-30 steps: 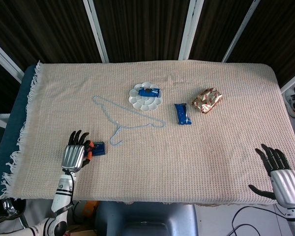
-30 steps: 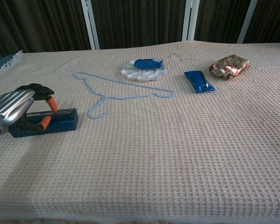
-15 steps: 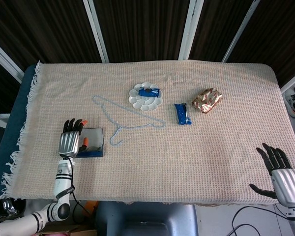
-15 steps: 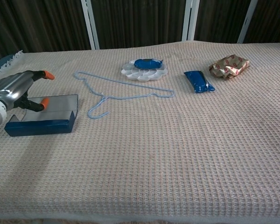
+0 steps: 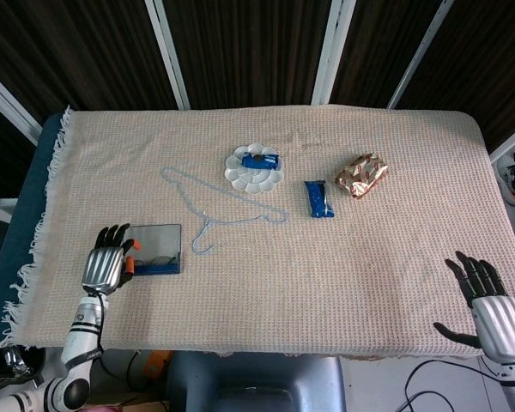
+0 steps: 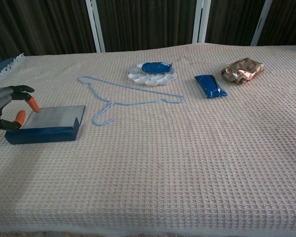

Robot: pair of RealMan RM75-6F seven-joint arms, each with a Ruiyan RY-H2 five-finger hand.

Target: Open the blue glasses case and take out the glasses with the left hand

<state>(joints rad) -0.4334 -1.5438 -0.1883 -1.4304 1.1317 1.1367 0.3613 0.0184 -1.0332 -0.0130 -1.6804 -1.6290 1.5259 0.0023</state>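
The blue glasses case (image 5: 156, 250) lies near the table's front left with its lid swung up, showing a grey inside (image 6: 52, 116). In the head view a dark shape that may be the glasses lies inside it; the chest view hides the contents behind the blue front wall (image 6: 42, 134). My left hand (image 5: 106, 260) sits just left of the case, its orange-tipped fingers (image 6: 33, 104) apart and holding nothing. My right hand (image 5: 489, 305) hovers at the front right edge, fingers spread and empty; the chest view does not show it.
A light blue wire hanger (image 5: 216, 206) lies right of and behind the case. Further back stand a white paint palette (image 5: 254, 169) with a blue packet on it, a blue pouch (image 5: 318, 198) and a gold-and-red wrapped packet (image 5: 361, 174).
The case lid went from closed to raised open. My left hand let go of it and drew back to the left, off the case. The right hand stayed put.
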